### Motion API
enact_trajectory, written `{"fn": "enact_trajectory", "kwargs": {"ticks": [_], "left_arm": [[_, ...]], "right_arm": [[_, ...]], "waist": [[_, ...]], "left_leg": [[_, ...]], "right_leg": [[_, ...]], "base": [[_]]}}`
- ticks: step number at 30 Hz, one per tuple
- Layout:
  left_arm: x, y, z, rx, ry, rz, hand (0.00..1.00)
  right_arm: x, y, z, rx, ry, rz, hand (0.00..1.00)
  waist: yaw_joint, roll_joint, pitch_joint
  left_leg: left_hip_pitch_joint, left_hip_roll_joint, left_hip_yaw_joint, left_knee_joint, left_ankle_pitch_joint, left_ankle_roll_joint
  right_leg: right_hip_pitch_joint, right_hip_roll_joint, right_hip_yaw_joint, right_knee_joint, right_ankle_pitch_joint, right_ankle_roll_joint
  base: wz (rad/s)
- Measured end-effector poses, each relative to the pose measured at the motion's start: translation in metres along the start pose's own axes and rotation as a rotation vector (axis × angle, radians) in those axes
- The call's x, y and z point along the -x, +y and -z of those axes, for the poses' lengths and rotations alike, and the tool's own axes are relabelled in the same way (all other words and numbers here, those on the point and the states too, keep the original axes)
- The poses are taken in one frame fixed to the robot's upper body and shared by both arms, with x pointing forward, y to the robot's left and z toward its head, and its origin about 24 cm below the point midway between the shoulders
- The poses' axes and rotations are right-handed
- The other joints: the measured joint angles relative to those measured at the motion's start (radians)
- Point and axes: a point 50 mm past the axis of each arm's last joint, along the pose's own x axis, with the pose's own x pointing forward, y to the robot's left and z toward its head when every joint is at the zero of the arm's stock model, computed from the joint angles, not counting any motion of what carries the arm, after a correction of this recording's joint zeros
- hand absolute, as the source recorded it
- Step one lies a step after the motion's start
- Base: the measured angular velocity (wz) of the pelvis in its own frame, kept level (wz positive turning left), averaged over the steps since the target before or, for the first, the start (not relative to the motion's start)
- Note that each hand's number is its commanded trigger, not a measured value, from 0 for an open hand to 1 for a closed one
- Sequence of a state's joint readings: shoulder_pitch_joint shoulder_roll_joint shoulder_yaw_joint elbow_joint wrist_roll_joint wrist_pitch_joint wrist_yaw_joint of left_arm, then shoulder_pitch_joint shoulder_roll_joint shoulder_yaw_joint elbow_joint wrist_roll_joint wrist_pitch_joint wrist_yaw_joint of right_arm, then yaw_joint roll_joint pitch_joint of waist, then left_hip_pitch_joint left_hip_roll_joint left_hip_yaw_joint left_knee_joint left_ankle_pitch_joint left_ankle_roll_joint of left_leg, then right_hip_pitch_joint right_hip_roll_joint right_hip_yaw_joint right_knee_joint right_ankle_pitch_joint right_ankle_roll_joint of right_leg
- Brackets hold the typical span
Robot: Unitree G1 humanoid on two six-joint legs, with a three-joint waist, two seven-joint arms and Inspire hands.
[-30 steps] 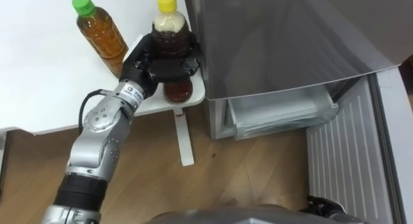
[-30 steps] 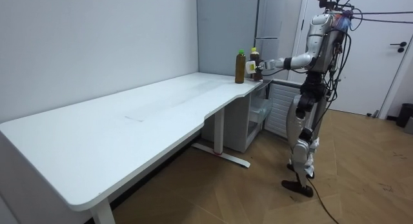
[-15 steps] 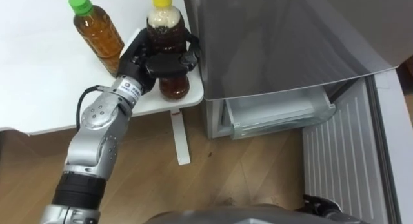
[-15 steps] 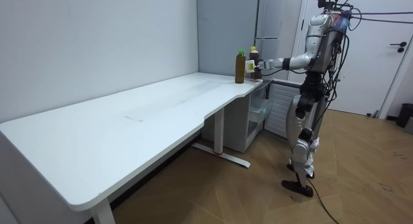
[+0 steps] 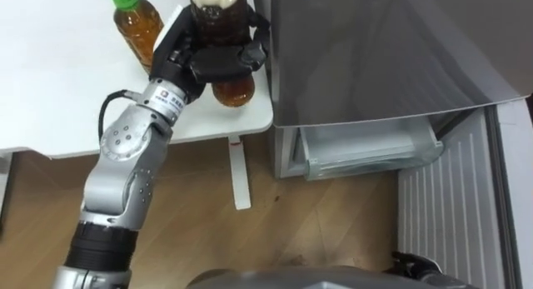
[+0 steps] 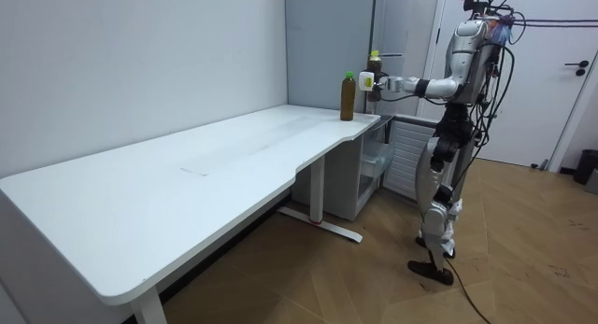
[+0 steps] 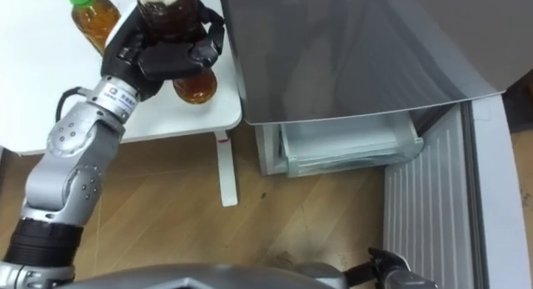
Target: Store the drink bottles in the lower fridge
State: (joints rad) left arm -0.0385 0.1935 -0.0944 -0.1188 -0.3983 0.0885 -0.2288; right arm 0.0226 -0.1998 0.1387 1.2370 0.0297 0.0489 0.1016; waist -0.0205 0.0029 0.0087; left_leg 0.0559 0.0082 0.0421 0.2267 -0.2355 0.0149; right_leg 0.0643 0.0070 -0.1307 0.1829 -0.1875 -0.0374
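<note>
The left hand is closed around the middle of the dark drink bottle and carries it. The bottle is in the air above the near right corner of the table, just left of the fridge.

As I judge, the smooth round body can slip or turn in the grip. A swing to the right can knock it against the fridge wall, and a move to the left can tip the green-capped bottle standing near. The open lower compartment is low, so reaching down may tilt the bottle.

Its long axis is about vertical, cap up, base down.
</note>
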Motion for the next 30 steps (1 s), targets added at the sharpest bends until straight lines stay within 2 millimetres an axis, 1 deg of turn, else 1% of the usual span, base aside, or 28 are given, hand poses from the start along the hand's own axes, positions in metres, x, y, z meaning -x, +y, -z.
{"fn": "enact_trajectory", "kwargs": {"ticks": [1, 3, 4, 5, 9, 11, 13, 15, 17, 19, 22, 25, 27, 30], "left_arm": [[0.000, -0.002, 0.001, 0.011, -0.002, 0.000, 1.00], [0.001, -0.003, 0.003, 0.025, 0.002, -0.004, 1.00], [0.004, -0.003, 0.007, 0.030, 0.014, -0.009, 1.00], [0.008, -0.003, 0.011, 0.037, 0.030, -0.017, 1.00], [0.019, -0.003, 0.023, 0.055, 0.078, -0.030, 1.00], [0.026, -0.001, 0.029, 0.056, 0.107, -0.040, 1.00], [0.029, 0.000, 0.030, 0.051, 0.118, -0.037, 1.00], [0.030, 0.001, 0.030, 0.048, 0.120, -0.028, 1.00], [0.030, 0.000, 0.030, 0.048, 0.120, -0.020, 1.00], [0.029, -0.002, 0.030, 0.051, 0.119, -0.005, 1.00], [0.029, -0.004, 0.031, 0.056, 0.122, 0.006, 1.00], [0.029, -0.007, 0.033, 0.058, 0.129, 0.018, 1.00], [0.031, -0.008, 0.035, 0.064, 0.134, 0.029, 1.00], [0.035, -0.008, 0.037, 0.067, 0.147, 0.044, 1.00]], "right_arm": [[0.000, -0.001, -0.005, 0.014, -0.022, 0.002, 0.00], [0.000, 0.001, -0.019, 0.017, -0.079, -0.006, 0.00], [0.001, 0.005, -0.031, 0.023, -0.134, -0.022, 0.00], [0.002, 0.010, -0.043, 0.028, -0.183, -0.040, 0.00], [0.006, 0.031, -0.065, 0.055, -0.278, -0.126, 0.00], [0.011, 0.041, -0.079, 0.079, -0.343, -0.186, 0.00], [0.015, 0.046, -0.090, 0.085, -0.395, -0.215, 0.00], [0.021, 0.050, -0.100, 0.103, -0.448, -0.242, 0.00], [0.033, 0.058, -0.117, 0.150, -0.541, -0.287, 0.00], [0.041, 0.064, -0.127, 0.174, -0.594, -0.328, 0.00], [0.049, 0.070, -0.136, 0.190, -0.646, -0.380, 0.00], [0.055, 0.077, -0.142, 0.186, -0.682, -0.440, 0.00], [0.058, 0.078, -0.144, 0.191, -0.697, -0.471, 0.00], [0.064, 0.078, -0.147, 0.196, -0.722, -0.533, 0.00]], "waist": [[0.002, 0.001, 0.0001], [0.011, 0.002, -0.0005], [0.016, 0.004, -0.0021], [0.018, 0.005, -0.0037], [0.027, 0.002, -0.0041], [0.029, -0.003, -0.0038], [0.029, -0.008, -0.0046], [0.033, -0.013, -0.0060], [0.047, -0.018, -0.0053], [0.050, -0.020, -0.0052], [0.057, -0.020, -0.0051], [0.056, -0.018, -0.0035], [0.052, -0.014, -0.0009], [0.053, -0.015, 0.0006]], "left_leg": [[0.003, 0.000, -0.002, -0.001, 0.000, 0.000], [0.008, 0.000, -0.001, -0.004, 0.000, 0.000], [0.008, 0.000, 0.000, -0.004, 0.000, -0.001], [0.009, -0.001, 0.000, -0.003, 0.001, -0.001], [0.004, -0.004, -0.011, 0.006, 0.001, -0.001], [0.006, -0.006, -0.021, 0.009, 0.001, 0.000], [0.006, -0.007, -0.029, 0.011, 0.001, 0.000], [0.006, -0.007, -0.034, 0.011, 0.001, 0.000], [0.004, -0.008, -0.033, 0.011, 0.001, 0.000], [0.001, -0.010, -0.033, 0.012, 0.001, 0.000], [0.003, -0.011, -0.032, 0.011, 0.001, 0.000], [0.004, -0.005, -0.033, 0.010, 0.001, 0.000], [0.005, -0.005, -0.034, 0.009, 0.001, 0.000], [0.003, -0.005, -0.034, 0.008, 0.001, 0.000]], "right_leg": [[0.004, -0.001, -0.008, 0.001, 0.000, 0.000], [0.006, 0.000, -0.009, 0.003, 0.000, 0.000], [0.006, -0.001, -0.008, 0.003, 0.000, 0.000], [0.007, -0.001, -0.010, 0.003, 0.000, 0.000], [0.011, -0.005, -0.021, 0.005, 0.000, 0.000], [0.018, -0.007, -0.023, 0.004, -0.003, 0.003], [0.023, -0.008, -0.026, 0.003, -0.005, 0.005], [0.025, -0.010, -0.036, 0.003, -0.005, 0.005], [0.023, -0.010, -0.040, 0.002, -0.005, 0.005], [0.021, -0.011, -0.045, 0.001, -0.005, 0.005], [0.022, -0.012, -0.044, 0.001, -0.005, 0.005], [0.023, -0.012, -0.045, 0.003, -0.005, 0.005], [0.025, -0.013, -0.047, 0.003, -0.005, 0.005], [0.024, -0.013, -0.050, 0.005, -0.005, 0.005]], "base": [[0.11], [0.01], [-0.03], [0.00], [0.10], [0.15], [0.13], [0.08], [0.00], [0.00], [0.00], [0.00], [0.00], [0.00]]}}
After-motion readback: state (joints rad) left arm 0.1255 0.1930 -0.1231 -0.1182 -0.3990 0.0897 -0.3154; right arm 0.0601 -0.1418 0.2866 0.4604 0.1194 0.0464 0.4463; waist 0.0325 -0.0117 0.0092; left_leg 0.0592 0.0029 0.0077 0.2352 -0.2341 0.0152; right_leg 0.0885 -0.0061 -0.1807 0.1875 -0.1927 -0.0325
